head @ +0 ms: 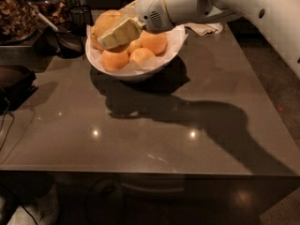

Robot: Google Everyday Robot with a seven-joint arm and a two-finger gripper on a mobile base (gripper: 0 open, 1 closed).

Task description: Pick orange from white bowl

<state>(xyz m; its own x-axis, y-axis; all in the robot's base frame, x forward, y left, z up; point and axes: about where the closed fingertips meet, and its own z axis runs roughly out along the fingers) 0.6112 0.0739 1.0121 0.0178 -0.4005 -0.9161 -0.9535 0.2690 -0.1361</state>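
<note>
The orange (106, 24), the biggest of 6 at the bowl, is seen at the back left of the white bowl (123, 73), held higher than the rest and rising above the rim. The other 5 oranges (153, 42) are packed in front of it and to its right, touching one another, and all are cradled by the white paper lining (178, 34), which is folded up past the rim on the right side. The claw (117, 33) is placed against the lower right face of the big orange, its pale tip laid across the fruit and pointed toward the left; the claw is closed on the orange. The claw is carried by a white arm (243, 3), which is stretched in from the upper right corner over the bowl. The bowl is set on a glossy brown worktop (197, 144), toward its far left part, and a broad shadow (187, 116) of bowl and arm is cast across the surface toward the near right. A crumpled pale napkin (206, 28) is seen behind the bowl to the right, partly hidden by the arm. A dark ladle (69, 40) is laid just left of the bowl, and a container of brown pieces (16, 11) is placed at the far left corner.
</note>
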